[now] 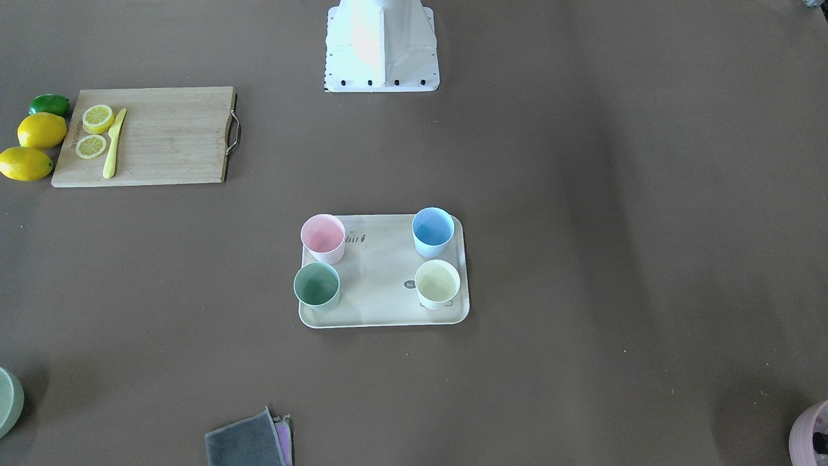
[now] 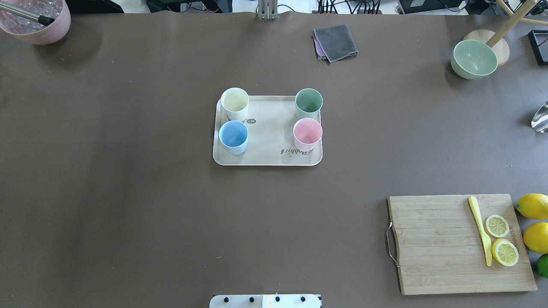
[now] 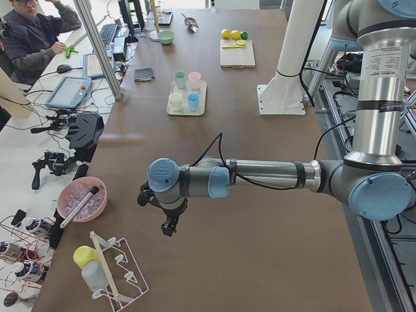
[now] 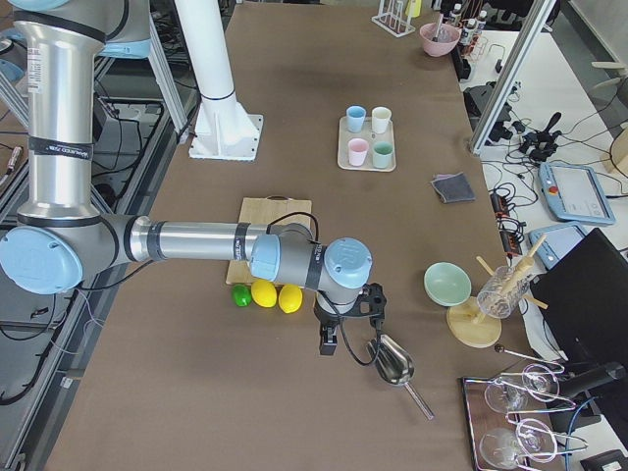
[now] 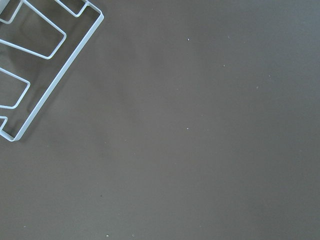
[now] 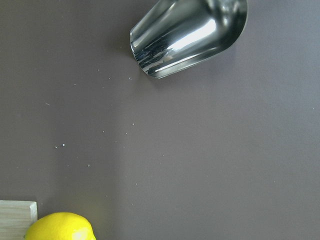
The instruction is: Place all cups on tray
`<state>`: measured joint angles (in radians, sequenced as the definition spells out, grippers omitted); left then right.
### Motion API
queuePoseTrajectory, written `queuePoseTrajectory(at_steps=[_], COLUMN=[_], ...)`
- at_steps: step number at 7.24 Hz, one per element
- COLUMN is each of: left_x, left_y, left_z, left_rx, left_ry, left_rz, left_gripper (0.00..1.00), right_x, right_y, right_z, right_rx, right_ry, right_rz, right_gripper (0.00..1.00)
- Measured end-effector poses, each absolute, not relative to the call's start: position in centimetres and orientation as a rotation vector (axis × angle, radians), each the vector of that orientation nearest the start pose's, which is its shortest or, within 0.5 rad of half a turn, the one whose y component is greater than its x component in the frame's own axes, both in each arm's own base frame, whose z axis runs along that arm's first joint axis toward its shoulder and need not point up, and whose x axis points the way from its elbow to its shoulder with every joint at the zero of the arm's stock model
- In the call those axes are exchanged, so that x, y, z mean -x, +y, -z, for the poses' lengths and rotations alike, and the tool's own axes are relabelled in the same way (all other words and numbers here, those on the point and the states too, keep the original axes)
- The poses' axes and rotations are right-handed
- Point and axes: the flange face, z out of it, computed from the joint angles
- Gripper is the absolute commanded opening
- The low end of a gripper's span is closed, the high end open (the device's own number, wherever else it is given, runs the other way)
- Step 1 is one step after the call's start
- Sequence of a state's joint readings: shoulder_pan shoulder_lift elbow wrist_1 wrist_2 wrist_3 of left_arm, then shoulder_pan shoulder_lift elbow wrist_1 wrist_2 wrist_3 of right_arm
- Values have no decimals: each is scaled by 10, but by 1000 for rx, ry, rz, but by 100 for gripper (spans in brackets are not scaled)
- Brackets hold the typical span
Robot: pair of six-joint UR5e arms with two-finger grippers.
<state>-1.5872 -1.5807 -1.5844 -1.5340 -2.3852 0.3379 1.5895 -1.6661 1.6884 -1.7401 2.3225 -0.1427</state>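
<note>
The cream tray point(image 2: 267, 159) lies mid-table with all four cups standing upright on it, one near each corner. In the overhead view they are the pink cup point(image 2: 307, 133), the green cup point(image 2: 308, 102), the blue cup point(image 2: 233, 136) and the white cup with a yellow inside point(image 2: 234, 102). My left gripper point(image 3: 168, 227) shows only in the exterior left view, far from the tray near the table's end. My right gripper point(image 4: 329, 345) shows only in the exterior right view, beside the lemons. I cannot tell whether either is open or shut.
A wooden cutting board point(image 2: 460, 244) carries lemon slices and a yellow knife, with lemons point(image 2: 533, 206) and a lime beside it. A green bowl point(image 2: 474, 59), a grey cloth point(image 2: 335, 42), a mauve pot point(image 2: 36, 21), a metal scoop point(image 6: 190, 35) and a white wire rack point(image 5: 35, 65) line the table's edges.
</note>
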Motion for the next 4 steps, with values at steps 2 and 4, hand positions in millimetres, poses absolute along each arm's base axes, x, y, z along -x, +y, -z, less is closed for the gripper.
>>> queuePoseTrajectory(at_steps=[2, 4], left_x=[69, 69], left_y=[-493, -493], left_z=[-649, -649], left_rx=[-129, -128], left_ry=[806, 795], left_rz=[-297, -299], left_gripper=[98, 98], right_x=[-72, -71], right_y=[-439, -439], right_z=[-663, -663], right_rx=[79, 79], right_ry=[-759, -760], right_rz=[66, 69], right_gripper=[100, 100])
